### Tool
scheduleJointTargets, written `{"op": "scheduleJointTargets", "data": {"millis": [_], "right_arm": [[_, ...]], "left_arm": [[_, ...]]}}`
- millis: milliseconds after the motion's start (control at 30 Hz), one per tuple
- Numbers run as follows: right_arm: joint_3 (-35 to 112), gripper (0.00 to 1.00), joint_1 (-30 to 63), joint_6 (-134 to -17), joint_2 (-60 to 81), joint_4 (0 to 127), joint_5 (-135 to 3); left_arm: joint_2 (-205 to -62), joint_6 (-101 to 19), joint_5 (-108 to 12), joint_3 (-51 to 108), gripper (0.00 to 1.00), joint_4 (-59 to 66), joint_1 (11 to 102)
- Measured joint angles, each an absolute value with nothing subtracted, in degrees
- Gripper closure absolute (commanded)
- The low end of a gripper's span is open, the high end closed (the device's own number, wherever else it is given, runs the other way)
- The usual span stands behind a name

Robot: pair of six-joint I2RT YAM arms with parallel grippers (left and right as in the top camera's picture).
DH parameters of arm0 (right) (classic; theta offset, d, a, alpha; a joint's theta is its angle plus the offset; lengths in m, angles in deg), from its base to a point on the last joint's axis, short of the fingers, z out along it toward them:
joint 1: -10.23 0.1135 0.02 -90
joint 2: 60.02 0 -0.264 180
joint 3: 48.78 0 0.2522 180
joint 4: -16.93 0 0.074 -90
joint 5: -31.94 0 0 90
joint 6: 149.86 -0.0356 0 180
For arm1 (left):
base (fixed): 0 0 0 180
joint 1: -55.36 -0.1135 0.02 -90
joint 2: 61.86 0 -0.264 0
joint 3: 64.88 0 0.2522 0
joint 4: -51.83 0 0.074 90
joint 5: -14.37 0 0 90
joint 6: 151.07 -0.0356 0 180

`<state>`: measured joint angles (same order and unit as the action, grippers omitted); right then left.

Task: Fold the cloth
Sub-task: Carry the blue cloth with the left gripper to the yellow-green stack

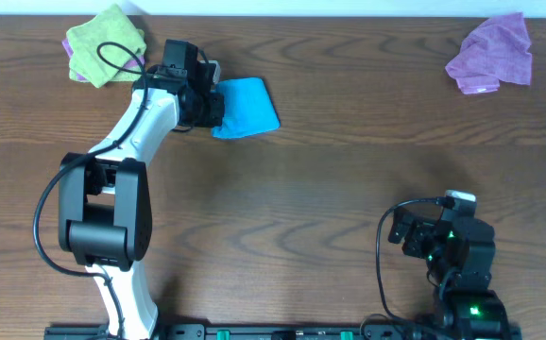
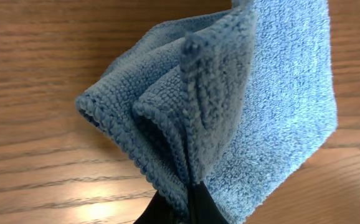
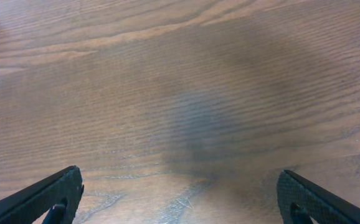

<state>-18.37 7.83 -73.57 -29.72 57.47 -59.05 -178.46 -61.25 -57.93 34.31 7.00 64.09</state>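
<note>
Sky-blue soft fabric cloth point(image 1: 247, 106) half-doubled by far edge of brown wooden table point(image 1: 330, 189); left gripper point(image 1: 213, 104) pinching its hem, right gripper point(image 3: 180, 193) splayed, empty; flattening likely remains.

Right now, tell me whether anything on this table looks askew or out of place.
The cloth is the odd one: the left gripper pinches it into uneven, bunched layers with edges misaligned. The lime-green cloth and purple cloth lie crumpled along the far edge. Nothing looks spilled or damaged.
</note>
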Motion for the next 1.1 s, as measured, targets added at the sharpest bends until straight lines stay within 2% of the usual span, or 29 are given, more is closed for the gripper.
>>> {"op": "scheduleJointTargets", "data": {"millis": [233, 533, 867, 1100], "right_arm": [[-18.37, 0.01, 7.83, -73.57, -29.72, 57.5, -59.03], [-18.37, 0.01, 7.83, -73.57, -29.72, 57.47, -59.03], [-18.37, 0.01, 7.83, -73.57, -29.72, 57.5, -58.85], [-18.37, 0.01, 7.83, -73.75, -29.72, 57.47, -58.77]], "left_arm": [[-178.46, -65.64, -62.42, 36.12, 0.94, 5.05, 62.54], [-178.57, -71.81, -66.13, 51.16, 0.94, 0.96, 57.56], [-178.57, -76.14, -67.51, 58.5, 0.94, 1.09, 54.78], [-178.57, -77.49, -67.51, 59.44, 0.95, 4.39, 49.47]]}}
